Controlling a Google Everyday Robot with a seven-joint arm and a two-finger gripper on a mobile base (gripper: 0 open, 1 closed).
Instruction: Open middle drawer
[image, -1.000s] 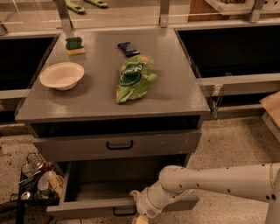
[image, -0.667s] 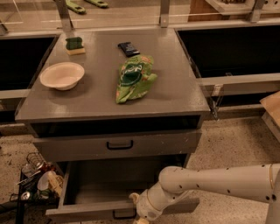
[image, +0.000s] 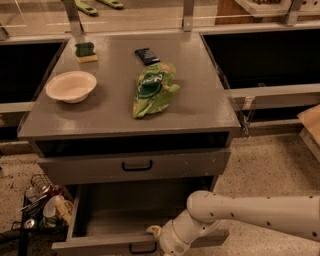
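The middle drawer stands pulled out low in the desk, with its grey inside exposed. Its front panel runs along the bottom edge of the view, where the black loop handle is partly cut off. The tool sits at that panel, just right of the handle. It is open.

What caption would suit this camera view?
Gripper at the front of the open middle drawer, below a countertop with bowl and green bag.
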